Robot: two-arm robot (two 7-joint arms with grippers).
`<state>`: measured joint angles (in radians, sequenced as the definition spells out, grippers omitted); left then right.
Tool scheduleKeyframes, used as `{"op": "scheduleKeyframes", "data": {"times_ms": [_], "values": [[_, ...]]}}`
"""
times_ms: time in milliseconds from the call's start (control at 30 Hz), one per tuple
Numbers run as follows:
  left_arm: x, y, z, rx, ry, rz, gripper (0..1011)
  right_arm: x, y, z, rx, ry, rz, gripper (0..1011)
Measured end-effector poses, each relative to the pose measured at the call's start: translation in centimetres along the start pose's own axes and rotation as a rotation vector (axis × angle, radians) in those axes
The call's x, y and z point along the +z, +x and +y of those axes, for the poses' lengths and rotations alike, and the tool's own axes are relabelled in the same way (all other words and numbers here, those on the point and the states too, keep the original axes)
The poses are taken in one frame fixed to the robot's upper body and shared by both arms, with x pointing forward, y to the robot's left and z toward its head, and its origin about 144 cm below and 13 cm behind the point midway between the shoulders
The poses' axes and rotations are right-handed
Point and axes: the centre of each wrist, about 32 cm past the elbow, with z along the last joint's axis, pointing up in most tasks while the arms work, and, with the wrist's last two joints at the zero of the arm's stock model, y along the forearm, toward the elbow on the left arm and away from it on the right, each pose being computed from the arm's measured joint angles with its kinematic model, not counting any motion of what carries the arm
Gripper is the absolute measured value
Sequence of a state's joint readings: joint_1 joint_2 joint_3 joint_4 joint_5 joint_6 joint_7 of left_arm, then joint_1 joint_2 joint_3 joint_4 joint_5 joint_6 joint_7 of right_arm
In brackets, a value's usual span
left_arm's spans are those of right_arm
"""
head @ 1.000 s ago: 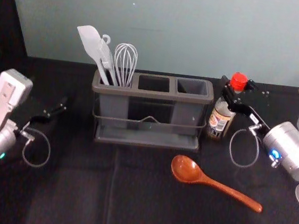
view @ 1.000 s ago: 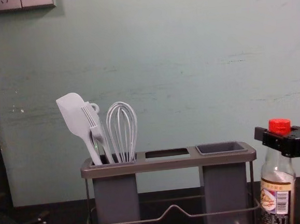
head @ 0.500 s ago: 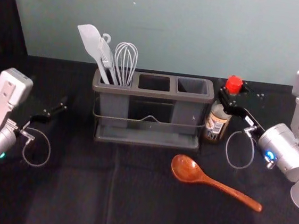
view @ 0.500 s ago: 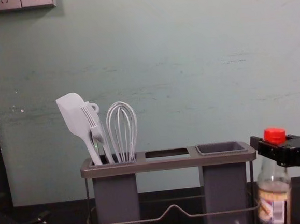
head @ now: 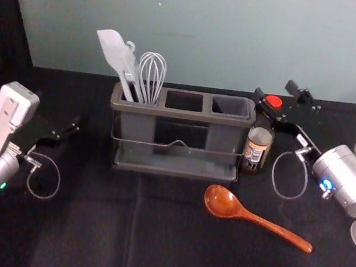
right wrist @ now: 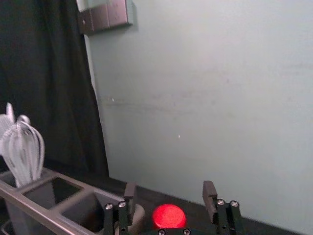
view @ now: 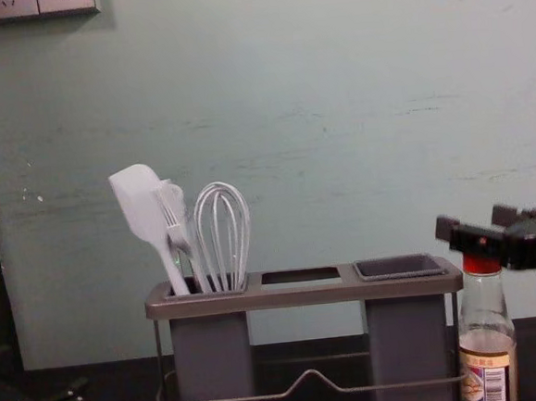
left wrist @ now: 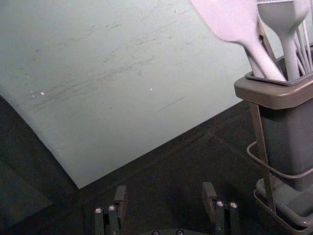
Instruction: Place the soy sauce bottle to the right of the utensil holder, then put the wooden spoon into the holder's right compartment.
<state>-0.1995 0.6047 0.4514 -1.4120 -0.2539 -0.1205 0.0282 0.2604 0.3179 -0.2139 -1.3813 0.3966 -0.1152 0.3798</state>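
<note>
And here I am at the right side, hovering my right gripper with its fingers spread wide, pinching nothing! The soy sauce bottle is standing upright right below it, the red cap sitting lower than my fingertips and lining up between the two fingers in the wrist view. Just to the gripper's left, the utensil holder is standing close beside the bottle; whether they are touching, I can't tell. Its right compartment is gaping empty, while the spatula and whisk are leaning in the left one, farther from that gripper. The wooden spoon is lying on the table, nearer me than the right gripper. My left gripper is idling left of the holder, fingers apart.
</note>
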Motion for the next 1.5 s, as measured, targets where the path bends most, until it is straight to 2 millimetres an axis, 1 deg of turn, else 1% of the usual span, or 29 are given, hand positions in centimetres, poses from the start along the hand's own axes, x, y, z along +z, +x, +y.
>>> {"op": "scheduleKeyframes", "data": {"times_ms": [33, 100, 133, 167, 200, 533, 733, 767, 867, 967, 1133, 1300, 1500], "values": [[0.0, 0.0, 0.0, 0.0, 0.0, 0.0, 1000, 0.5, -0.1, -0.2, 0.0, 0.011, -0.012, 893], [0.0, 0.0, 0.0, 0.0, 0.0, 0.0, 1000, 1.1, -0.3, -0.7, -0.002, 0.024, -0.028, 941], [0.0, 0.0, 0.0, 0.0, 0.0, 0.0, 1000, 1.2, -0.4, -0.8, -0.001, 0.028, -0.033, 941], [0.0, 0.0, 0.0, 0.0, 0.0, 0.0, 1000, 1.4, -0.5, -1.0, -0.001, 0.032, -0.037, 991], [0.0, 0.0, 0.0, 0.0, 0.0, 0.0, 1000, 1.6, -0.5, -1.1, -0.001, 0.037, -0.041, 1000], [0.0, 0.0, 0.0, 0.0, 0.0, 0.0, 1000, 2.9, -1.1, -3.0, -0.006, 0.067, -0.069, 1003], [0.0, 0.0, 0.0, 0.0, 0.0, 0.0, 1000, 3.5, -2.3, -4.9, -0.007, 0.043, -0.089, 1003], [0.0, 0.0, 0.0, 0.0, 0.0, 0.0, 1000, 3.5, -2.7, -5.5, -0.002, 0.032, -0.095, 1003], [0.0, 0.0, 0.0, 0.0, 0.0, 0.0, 1000, 3.5, -3.4, -6.5, 0.009, 0.006, -0.104, 1003], [0.0, 0.0, 0.0, 0.0, 0.0, 0.0, 1000, 3.2, -4.3, -8.1, 0.034, -0.049, -0.113, 1002], [0.0, 0.0, 0.0, 0.0, 0.0, 0.0, 1000, 2.6, -5.1, -9.4, 0.084, -0.131, -0.127, 1003], [0.0, 0.0, 0.0, 0.0, 0.0, 0.0, 1000, 1.9, -5.4, -9.8, 0.155, -0.217, -0.133, 1003], [0.0, 0.0, 0.0, 0.0, 0.0, 0.0, 1000, 1.1, -4.9, -9.2, 0.235, -0.3, -0.139, 1003]]}}
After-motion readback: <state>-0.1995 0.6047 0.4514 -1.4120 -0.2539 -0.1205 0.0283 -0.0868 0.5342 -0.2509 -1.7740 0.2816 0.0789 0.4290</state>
